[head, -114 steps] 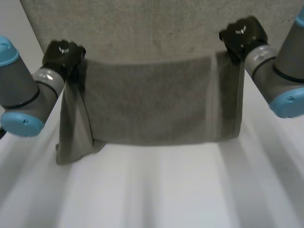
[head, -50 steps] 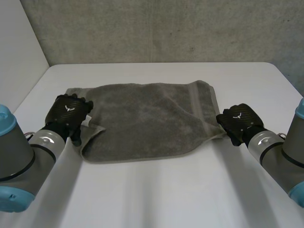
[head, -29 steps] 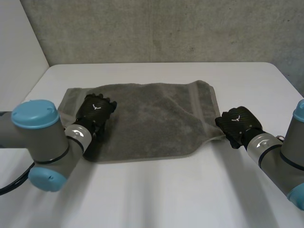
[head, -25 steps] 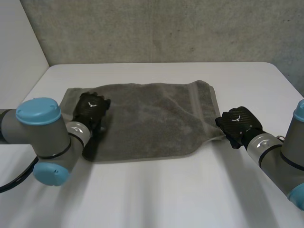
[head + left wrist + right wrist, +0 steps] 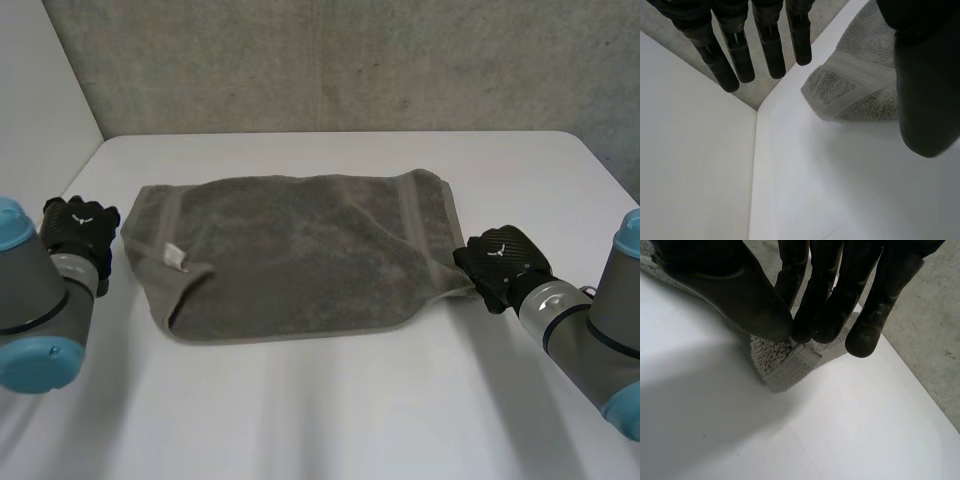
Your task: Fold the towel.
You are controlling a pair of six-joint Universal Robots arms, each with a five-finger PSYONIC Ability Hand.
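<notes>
white table (image 5: 330, 420) | grey wall (image 5: 350, 60) (probably concrete) | right robot hand (image 5: 500, 262) pinches towel (image 5: 300, 250) corner

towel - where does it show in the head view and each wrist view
Head view: the towel lies mid-table, its near right corner pinched by the right hand, the left hand apart from it.
Left wrist view: its banded corner lies past the open fingers.
Right wrist view: its corner is pinched between thumb and fingers.
Shared landmark: the white table.
</notes>
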